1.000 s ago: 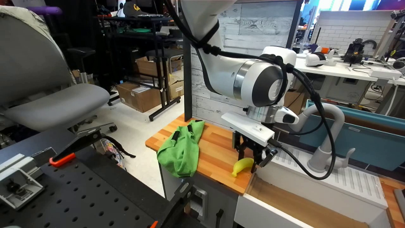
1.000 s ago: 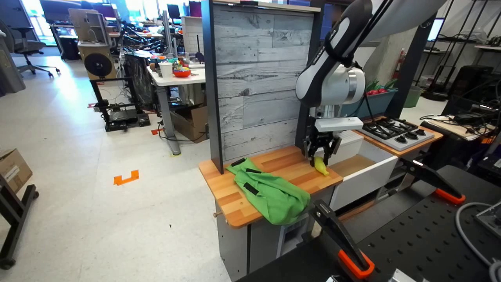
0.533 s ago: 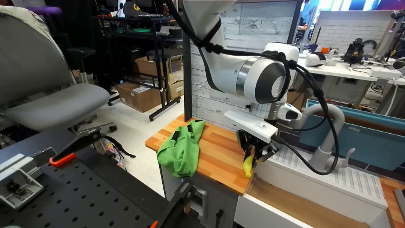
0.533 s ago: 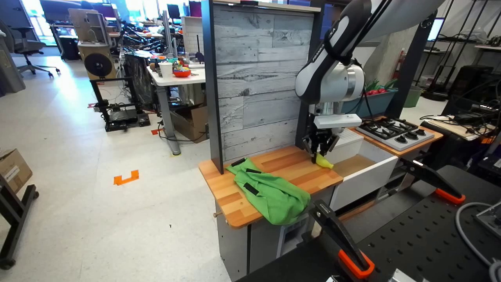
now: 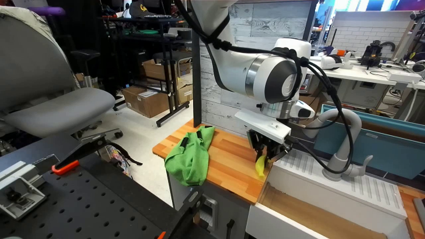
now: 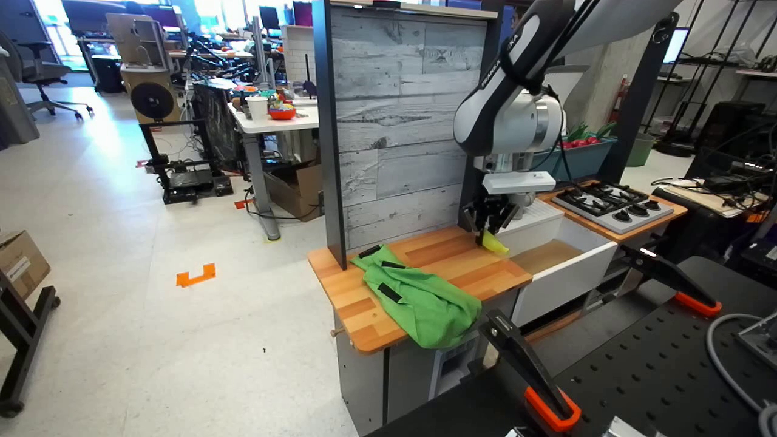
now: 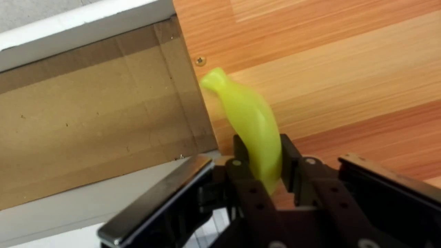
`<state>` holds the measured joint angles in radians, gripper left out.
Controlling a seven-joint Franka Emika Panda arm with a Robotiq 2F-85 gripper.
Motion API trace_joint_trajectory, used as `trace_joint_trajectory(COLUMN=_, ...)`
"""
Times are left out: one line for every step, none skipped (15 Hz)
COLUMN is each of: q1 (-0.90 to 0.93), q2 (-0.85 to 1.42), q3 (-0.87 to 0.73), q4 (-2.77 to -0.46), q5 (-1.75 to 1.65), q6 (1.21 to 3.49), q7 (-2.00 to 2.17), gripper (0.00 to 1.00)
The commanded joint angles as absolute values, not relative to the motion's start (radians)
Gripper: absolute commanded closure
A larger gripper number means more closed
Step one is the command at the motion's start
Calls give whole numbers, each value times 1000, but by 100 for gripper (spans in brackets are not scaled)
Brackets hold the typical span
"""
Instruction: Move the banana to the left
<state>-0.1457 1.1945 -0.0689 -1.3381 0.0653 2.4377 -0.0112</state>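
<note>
The gripper [image 7: 264,151] is clamped on the banana [image 7: 255,119], which lies between its fingertips [image 7: 291,158], stem [image 7: 215,79] pointing out ahead, the counter [image 7: 361,65] beneath. I judge it light and stiff, perhaps a plastic one, smooth so a little slippery, hardly fragile. The hold seems behind its middle; at the thick middle it would probably turn less

Arm [image 5: 232,73], one: white and black, bent, hangs from above. Gripper [image 7: 264,151], one: black, points downward; fingers [image 7: 291,160] hold a grip, narrowly parted.
</note>
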Motion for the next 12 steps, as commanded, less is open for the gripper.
trace_joint_trajectory(q1=-155, q2=1091, q3=-43, q4=-1472, q5=54, q6=2529, q7=-71, gripper=94)
trace_joint_trajectory(q1=-156, q2=1069, q3=-39, q4=-1501, q5=53, q6=2550, q7=-85, gripper=94)
trace_joint_trajectory(q1=-156, q2=1043, q3=-34, q4=-1535, q5=52, q6=2572, q7=-99, gripper=94)
trace_joint_trajectory(q1=-155, q2=1018, q3=-30, q4=-1566, q5=50, q6=2592, q7=-110, gripper=94)
trace_joint_trajectory(q1=-152, q2=993, q3=-26, q4=-1601, q5=48, q6=2611, q7=-120, gripper=94)
trace_joint_trajectory(q1=-149, q2=968, q3=-23, q4=-1635, q5=45, q6=2626, q7=-130, gripper=94)
trace_joint_trajectory(q1=-145, q2=946, q3=-19, q4=-1665, q5=41, q6=2640, q7=-138, gripper=94)
trace_joint_trajectory(q1=-140, q2=923, q3=-17, q4=-1694, q5=37, q6=2647, q7=-144, gripper=94)
trace_joint_trajectory(q1=-131, q2=903, q3=-16, q4=-1720, q5=32, q6=2651, q7=-144, gripper=94)
trace_joint_trajectory(q1=-123, q2=885, q3=-16, q4=-1744, q5=27, q6=2659, q7=-144, gripper=94)
trace_joint_trajectory(q1=-110, q2=870, q3=-18, q4=-1762, q5=19, q6=2658, q7=-137, gripper=94)
trace_joint_trajectory(q1=-99, q2=856, q3=-19, q4=-1777, q5=11, q6=2656, q7=-133, gripper=94)
